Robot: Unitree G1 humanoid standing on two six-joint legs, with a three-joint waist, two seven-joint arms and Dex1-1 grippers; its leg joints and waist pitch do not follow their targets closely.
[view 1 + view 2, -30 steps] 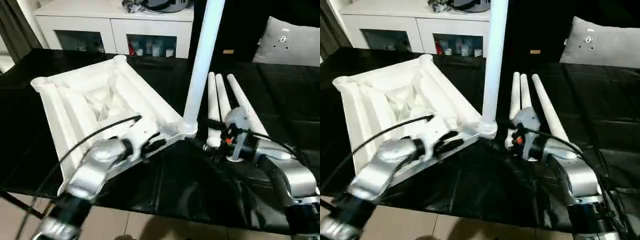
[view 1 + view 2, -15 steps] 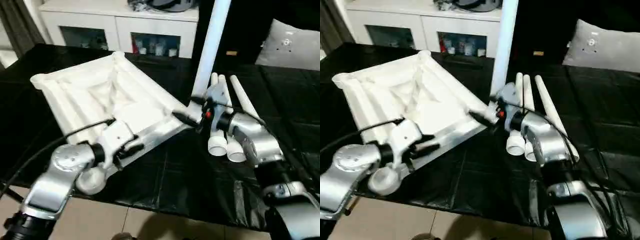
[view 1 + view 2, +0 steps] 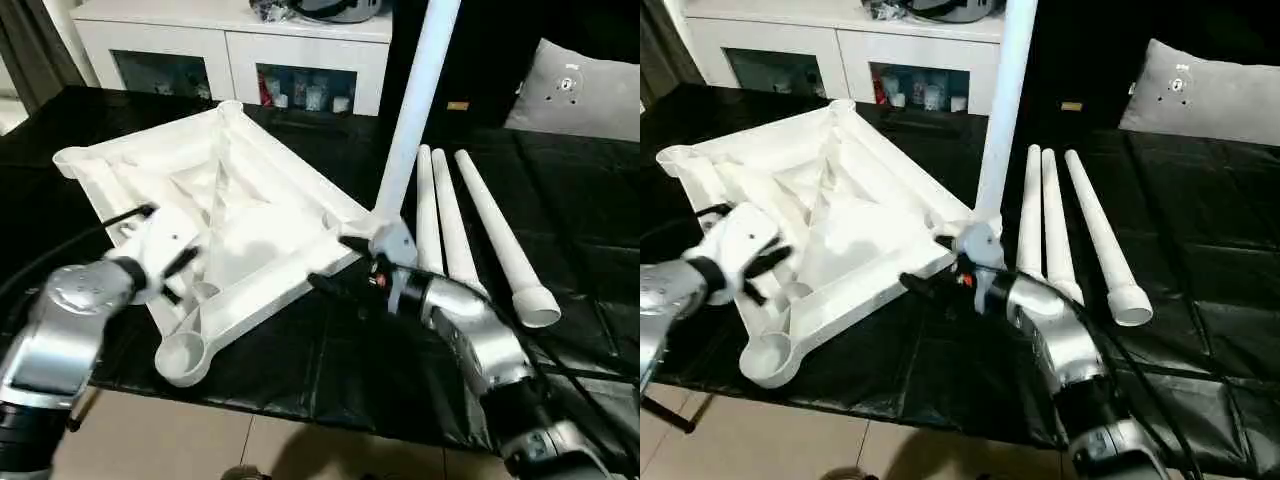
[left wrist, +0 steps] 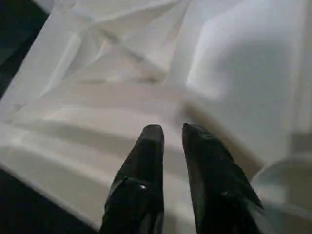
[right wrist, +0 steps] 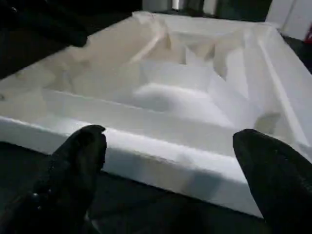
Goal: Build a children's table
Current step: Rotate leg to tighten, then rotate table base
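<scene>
**One leg fitted, three to go**

An upturned white table top (image 3: 240,220) lies on the black work surface (image 3: 560,180), one leg (image 3: 415,100) upright in its corner socket. Three loose legs (image 3: 470,225) lie alongside. Right gripper (image 3: 925,282), wide open and empty, faces the top's edge; left gripper (image 4: 173,134), nearly closed, holds nothing. Next, probably, hold or turn the top by its edges.

We see the white plastic table top (image 3: 240,230) lying upside down on the black-covered table (image 3: 560,180), ribbed underside facing up, turned diamond-wise with one open round corner socket (image 3: 182,357) at the near edge. One long white leg (image 3: 415,110) stands upright in the right-hand corner socket. Three more tapered legs (image 3: 470,225) lie side by side just right of it, wide ends toward us.
</scene>
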